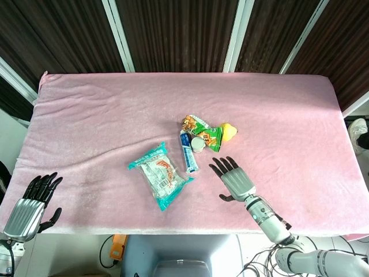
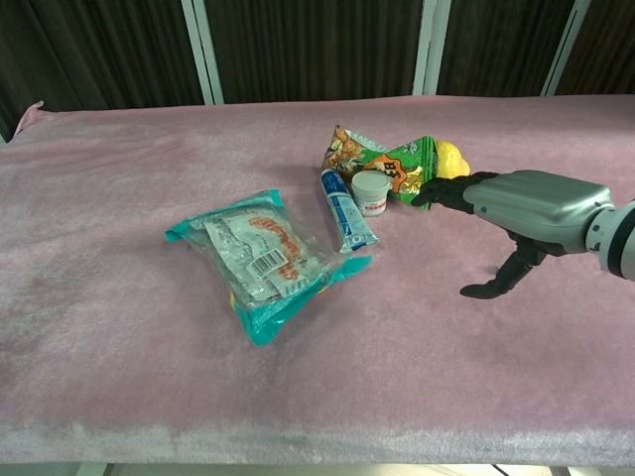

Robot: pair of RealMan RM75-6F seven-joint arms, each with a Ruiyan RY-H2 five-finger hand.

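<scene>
Bench (image 1: 104, 109): covered by a pink cloth, with dark slatted panels behind it.

Right hand (image 1: 234, 179): held over the cloth, palm down, fingers spread and stretched forward, thumb hanging toward the surface. It grasps nothing. In the chest view the right hand (image 2: 516, 213) reaches in from the right edge, and its dark fingertips (image 2: 437, 191) stand just beside the green snack packet and the yellow item. Whether they touch either one cannot be told.

Left hand (image 1: 31, 202): at the near left corner of the bench, fingers apart and pointing up the cloth, holding nothing, well apart from every item. It shows in the head view only.

Cluster near the middle of the bench, nearest the right hand:
- green snack packet (image 2: 397, 164), printed with cartoon figures, lying flat and crumpled;
- yellow item (image 2: 449, 159), rounded, tucked against the right end of the packet, partly hidden by it;
- small white jar (image 2: 371, 192) with a pale lid, standing upright, touching the near edge of the packet;
- blue tube (image 2: 345, 210), lying flat, just left of the jar, its length running toward the near edge.

Teal bag (image 2: 260, 260): a sealed food pouch with a white label and a barcode, lying flat to the left of the cluster, its right corner close to the end of the tube.
</scene>
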